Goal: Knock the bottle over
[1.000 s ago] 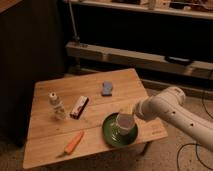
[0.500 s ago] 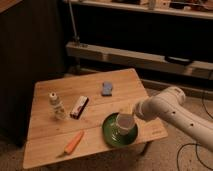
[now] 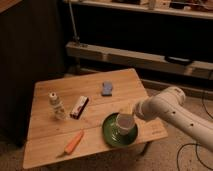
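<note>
The bottle [image 3: 57, 105] is small and clear with a white cap and a ribbed pale body. It stands upright on the left part of the wooden table [image 3: 50, 145]. My white arm reaches in from the right. The gripper [image 3: 131, 112] is at the arm's end, over the right part of the table, just behind a white cup [image 3: 124, 121] that sits on a green plate [image 3: 108, 131]. The gripper is far to the right of the bottle and apart from it.
An orange carrot [image 3: 74, 142] lies near the front edge. A white snack bar [image 3: 79, 106] with dark edges lies right of the bottle. A blue sponge [image 3: 107, 88] lies at the back middle. Dark shelving [image 3: 130, 55] stands behind the table.
</note>
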You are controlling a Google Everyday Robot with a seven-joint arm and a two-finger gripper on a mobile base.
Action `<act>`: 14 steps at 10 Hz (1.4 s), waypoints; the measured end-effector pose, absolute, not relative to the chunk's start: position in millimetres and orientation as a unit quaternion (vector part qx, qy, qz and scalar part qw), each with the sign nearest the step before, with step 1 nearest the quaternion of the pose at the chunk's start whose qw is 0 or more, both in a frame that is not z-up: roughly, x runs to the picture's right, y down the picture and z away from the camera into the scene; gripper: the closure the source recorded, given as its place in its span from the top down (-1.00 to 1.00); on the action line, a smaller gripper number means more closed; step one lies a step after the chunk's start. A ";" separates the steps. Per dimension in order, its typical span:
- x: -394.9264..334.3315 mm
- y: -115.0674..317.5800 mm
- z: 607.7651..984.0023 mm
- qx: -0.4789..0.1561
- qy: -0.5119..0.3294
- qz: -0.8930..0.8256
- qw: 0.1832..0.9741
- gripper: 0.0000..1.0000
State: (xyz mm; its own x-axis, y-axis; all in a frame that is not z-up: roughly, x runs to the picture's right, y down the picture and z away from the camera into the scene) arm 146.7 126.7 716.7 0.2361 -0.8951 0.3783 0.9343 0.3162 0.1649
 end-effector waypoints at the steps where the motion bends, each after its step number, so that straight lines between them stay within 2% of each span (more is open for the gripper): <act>1: 146.7 126.7 716.7 -0.048 -0.206 -0.583 0.785 0.60; 11: 145.7 126.3 715.6 -0.045 -0.207 -0.585 0.783 0.60; 14: 134.2 102.9 686.4 -0.020 -0.208 -0.604 0.769 0.60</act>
State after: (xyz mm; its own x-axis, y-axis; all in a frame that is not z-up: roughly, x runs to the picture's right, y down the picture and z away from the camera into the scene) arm 134.2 102.9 686.4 0.1839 -0.9210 0.3434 0.9373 0.2695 0.2209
